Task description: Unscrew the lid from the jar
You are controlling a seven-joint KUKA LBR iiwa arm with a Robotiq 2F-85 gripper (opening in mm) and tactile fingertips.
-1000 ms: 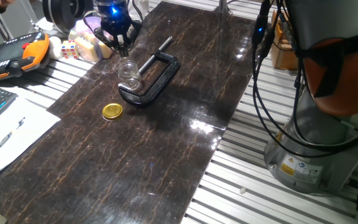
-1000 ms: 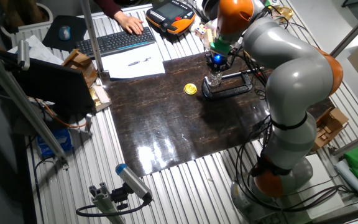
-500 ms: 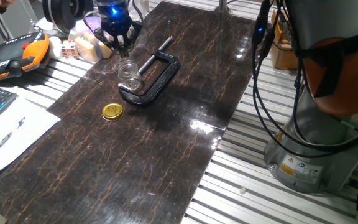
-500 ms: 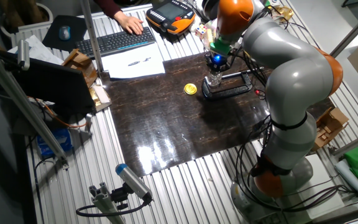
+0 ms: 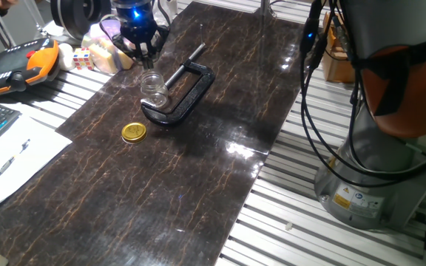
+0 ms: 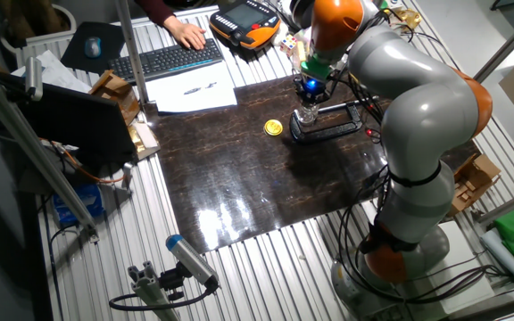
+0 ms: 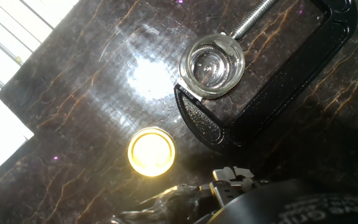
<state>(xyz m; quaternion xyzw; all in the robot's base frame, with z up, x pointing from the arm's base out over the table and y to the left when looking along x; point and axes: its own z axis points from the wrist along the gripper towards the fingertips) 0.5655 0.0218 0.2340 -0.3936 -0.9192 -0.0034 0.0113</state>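
The small clear glass jar (image 5: 152, 85) (image 6: 307, 113) (image 7: 211, 65) stands upright with its mouth open, held in the jaws of a black C-clamp (image 5: 187, 96) (image 7: 272, 93). The gold lid (image 5: 133, 132) (image 6: 274, 127) (image 7: 151, 151) lies flat on the dark table, apart from the jar on its near-left side. My gripper (image 5: 145, 53) (image 6: 310, 89) hangs well above and slightly in front of the jar, touching nothing. Its fingertips look closed together, and nothing is between them. In the hand view only the tips (image 7: 232, 177) show, at the bottom edge.
An orange teach pendant (image 5: 21, 65), small boxes and dice (image 5: 87, 55) sit left of the gripper. A keyboard (image 6: 163, 61) and a white sheet (image 5: 6, 159) lie at the table's left end. The robot base (image 5: 368, 185) and its cables stand on the right.
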